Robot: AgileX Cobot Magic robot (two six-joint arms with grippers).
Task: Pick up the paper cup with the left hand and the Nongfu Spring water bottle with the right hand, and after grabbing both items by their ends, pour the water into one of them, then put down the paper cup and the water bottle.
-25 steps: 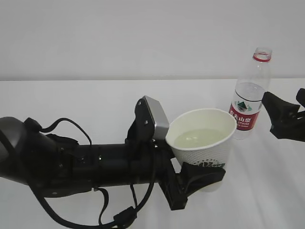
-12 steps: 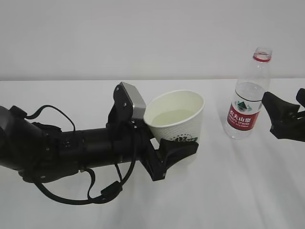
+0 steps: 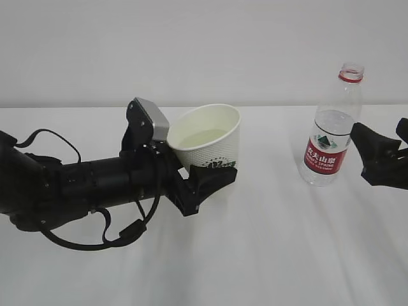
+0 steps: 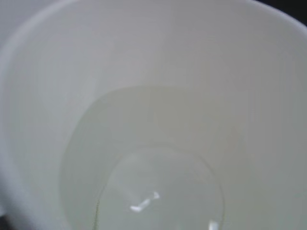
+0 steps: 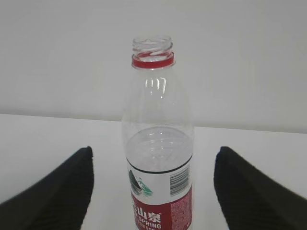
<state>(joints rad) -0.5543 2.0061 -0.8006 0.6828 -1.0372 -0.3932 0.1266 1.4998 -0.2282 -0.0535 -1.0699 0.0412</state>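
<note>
We see the left hand (image 3: pixel 205 180) clamped on the paper cup (image 3: pixel 208 141), now carried further left and away from the Nongfu Spring water bottle (image 3: pixel 333 131) than a second ago; the water (image 4: pixel 153 167) sits inside. The right hand (image 3: pixel 382 155) holds its jaws apart just right of the unmoved, upright bottle, whose red label reads "SPRING" under white Chinese characters

White table (image 3: pixel 268 255) (smooth, faint creases), plain pale wall (image 3: pixel 204 44) behind
</note>
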